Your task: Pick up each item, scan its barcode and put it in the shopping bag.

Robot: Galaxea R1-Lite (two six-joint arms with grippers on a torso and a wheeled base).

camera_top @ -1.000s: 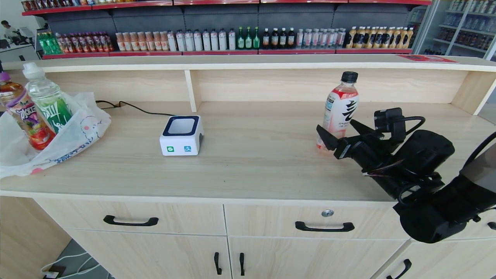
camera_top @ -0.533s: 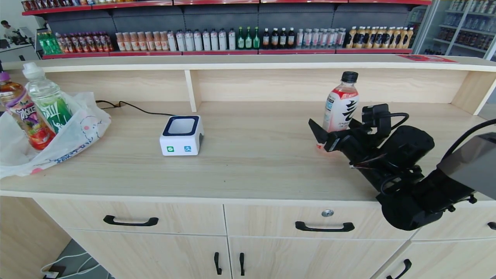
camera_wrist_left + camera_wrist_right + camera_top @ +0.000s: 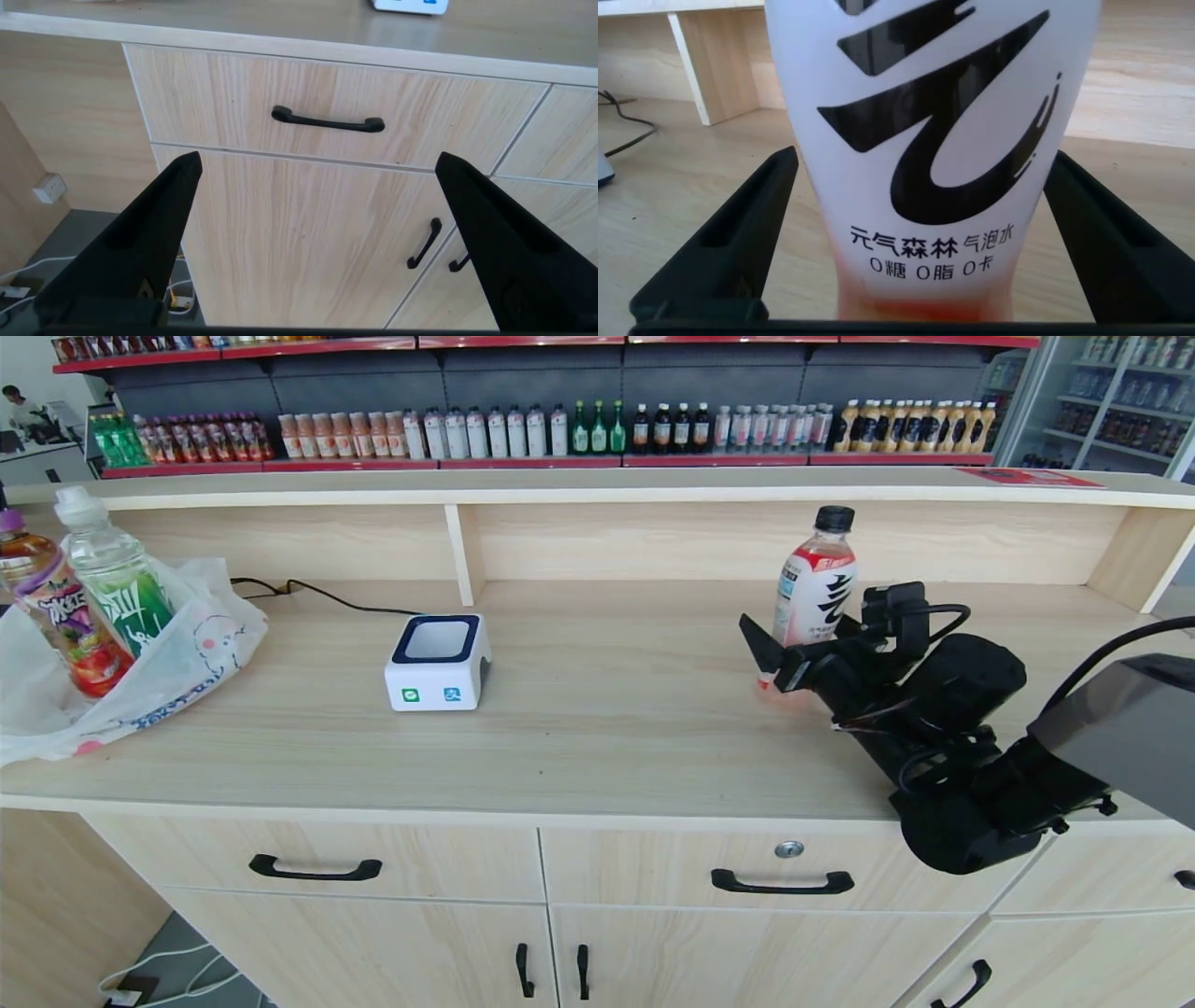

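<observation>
Right of centre on the wooden counter (image 3: 607,737): pink drink bottle (image 3: 815,597), upright, black cap. White wrap label with a red band at the top, a big black brush-stroke mark and rows of small black print below it.

Right gripper (image 3: 798,633) spread wide, bottle between the two fingers at its lower half. Cannot tell whether the pads touch the plastic. Far finger mostly hidden behind the gripper's own body in the head view. Cap and base cut off in the right wrist view.

Left gripper (image 3: 318,161) spread wide, holding nothing, low before the cabinet front, facing a black drawer handle (image 3: 327,121).

Near the counter's middle: white scanner (image 3: 438,662), dark-rimmed window on top, one green and one blue icon on its near face.

Far left: white shopping bag (image 3: 187,653) with a cartoon figure and blue lettering, partly cut off at the edge. Leaning inside it, a green-labelled bottle (image 3: 114,574) and a fruit-labelled bottle (image 3: 56,616).
</observation>
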